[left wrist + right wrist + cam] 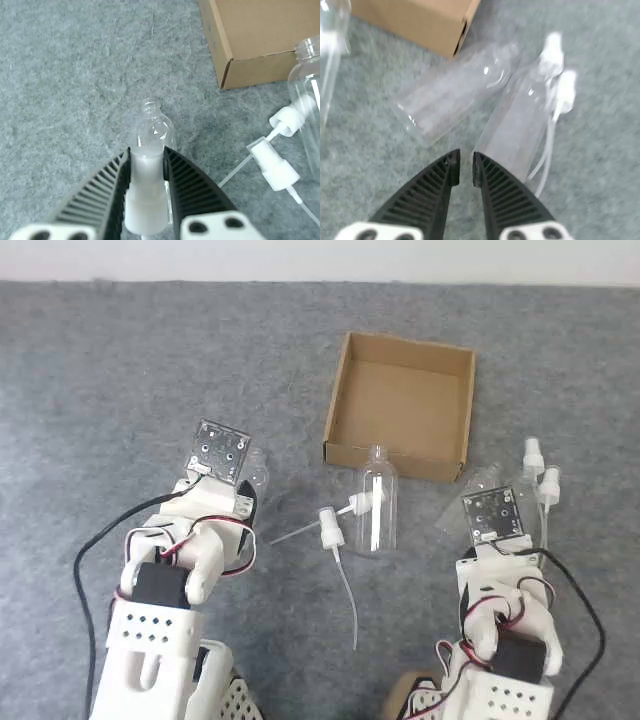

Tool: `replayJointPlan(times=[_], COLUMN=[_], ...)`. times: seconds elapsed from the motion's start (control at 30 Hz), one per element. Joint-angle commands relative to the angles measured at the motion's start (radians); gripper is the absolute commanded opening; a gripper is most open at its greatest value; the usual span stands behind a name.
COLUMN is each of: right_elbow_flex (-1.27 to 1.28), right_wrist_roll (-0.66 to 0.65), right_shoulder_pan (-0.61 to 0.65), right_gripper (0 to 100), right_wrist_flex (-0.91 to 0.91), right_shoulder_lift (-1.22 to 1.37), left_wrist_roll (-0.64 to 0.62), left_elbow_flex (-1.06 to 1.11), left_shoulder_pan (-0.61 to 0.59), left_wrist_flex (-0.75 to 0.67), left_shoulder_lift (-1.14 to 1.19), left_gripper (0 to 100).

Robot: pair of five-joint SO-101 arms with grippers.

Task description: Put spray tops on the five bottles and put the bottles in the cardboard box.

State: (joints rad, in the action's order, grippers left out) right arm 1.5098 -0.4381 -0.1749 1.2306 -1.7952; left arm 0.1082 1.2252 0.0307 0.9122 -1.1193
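My left gripper (146, 156) is shut on a white spray top, above a clear, capless bottle (150, 134), neck pointing away; in the high view this bottle (258, 472) lies left of the cardboard box (345, 410). Another capless bottle (377, 508) lies in front of the box, with two white spray tops (354, 505) (331, 531) beside it, their tubes trailing. My right gripper (465, 168) is shut on nothing, just short of two lying bottles (454, 94) (518, 122). Two spray tops (553, 50) (565, 89) lie by the second one.
The box (260, 40) stands at the back centre on grey carpet (150, 360). Its near corner (460, 37) is close behind the right-hand bottles. Open carpet lies left of the left arm and behind the box.
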Motion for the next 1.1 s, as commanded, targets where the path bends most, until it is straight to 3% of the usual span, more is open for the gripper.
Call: replayJointPlan(times=[0.0, 0.23, 0.37, 0.53, 1.07], right_elbow_flex=[0.069, 0.173, 0.173, 0.172, 0.173], right_wrist_roll=[-0.017, -0.017, -0.015, -0.015, -0.015], right_shoulder_pan=[-0.002, -0.004, -0.002, -0.002, 0.002], right_gripper=[1.0, 0.9, 0.9, 0.9, 0.9], right_wrist_flex=[-0.097, -0.174, -0.131, 0.094, 0.087], right_shoulder_lift=[-0.021, -0.019, -0.019, -0.021, -0.019], left_wrist_roll=[0.003, 0.0, 0.0, -0.031, -0.035], left_elbow_flex=[-0.007, -0.004, 0.042, 0.062, 0.065], left_shoulder_pan=[-0.008, -0.009, -0.037, -0.052, -0.054], left_wrist_flex=[-0.026, -0.044, -0.133, -0.173, -0.186], left_shoulder_lift=[-0.026, -0.026, -0.026, -0.026, -0.018], left_gripper=[1, 1, 1, 1, 1])
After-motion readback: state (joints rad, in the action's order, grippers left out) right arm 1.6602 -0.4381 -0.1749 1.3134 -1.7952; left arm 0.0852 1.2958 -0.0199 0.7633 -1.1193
